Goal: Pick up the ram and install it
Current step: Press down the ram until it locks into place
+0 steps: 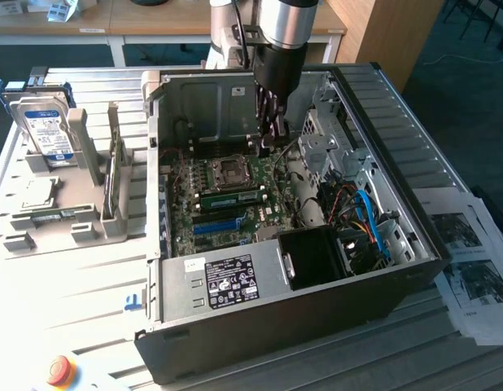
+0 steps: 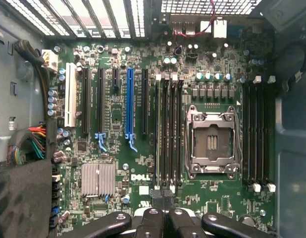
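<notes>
The ram (image 1: 235, 198) is a thin green stick standing on edge in a black memory slot on the motherboard, between the processor socket (image 1: 232, 169) and the blue slot (image 1: 216, 223). In the wrist view the ram (image 2: 158, 134) is a pale thin line in the memory slot farthest from the socket (image 2: 213, 144). My gripper (image 1: 268, 145) hangs inside the open computer case, above the ram's end on the exterior view's right. Its fingers are shut with nothing between them. In the wrist view the gripper (image 2: 163, 196) sits just off the end of the memory slots.
The case walls (image 1: 194, 106) ring the motherboard, with cables (image 1: 369, 220) and a black box (image 1: 317, 257) on the exterior view's right. A grey fixture (image 1: 89, 228) on the exterior view's left holds a hard drive (image 1: 46, 130) and a silver processor chip (image 1: 36, 194). Papers (image 1: 471, 269) lie at the far right.
</notes>
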You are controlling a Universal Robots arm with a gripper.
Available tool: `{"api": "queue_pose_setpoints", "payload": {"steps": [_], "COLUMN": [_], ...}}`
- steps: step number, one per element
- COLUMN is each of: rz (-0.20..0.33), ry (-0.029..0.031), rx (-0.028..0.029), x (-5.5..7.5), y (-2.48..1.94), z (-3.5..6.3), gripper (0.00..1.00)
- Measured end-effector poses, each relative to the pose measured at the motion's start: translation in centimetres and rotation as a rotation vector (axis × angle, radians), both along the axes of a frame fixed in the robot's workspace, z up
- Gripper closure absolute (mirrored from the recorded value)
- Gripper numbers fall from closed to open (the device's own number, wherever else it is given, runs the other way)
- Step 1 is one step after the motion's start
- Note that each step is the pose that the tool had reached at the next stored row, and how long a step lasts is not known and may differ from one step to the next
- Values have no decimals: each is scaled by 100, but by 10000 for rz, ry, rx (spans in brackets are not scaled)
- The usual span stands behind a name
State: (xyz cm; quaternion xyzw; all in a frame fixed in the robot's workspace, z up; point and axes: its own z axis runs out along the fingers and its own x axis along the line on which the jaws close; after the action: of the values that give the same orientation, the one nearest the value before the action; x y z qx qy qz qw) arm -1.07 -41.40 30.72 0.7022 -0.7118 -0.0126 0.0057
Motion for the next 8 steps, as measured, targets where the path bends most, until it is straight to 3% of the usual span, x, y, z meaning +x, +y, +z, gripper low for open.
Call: {"api": "queue_pose_setpoints", "payload": {"steps": [8], "rz": [1], "ry": [-103], "rx": [1], "x": [66], "y": [0], "z": [-4], "gripper": [90]}}
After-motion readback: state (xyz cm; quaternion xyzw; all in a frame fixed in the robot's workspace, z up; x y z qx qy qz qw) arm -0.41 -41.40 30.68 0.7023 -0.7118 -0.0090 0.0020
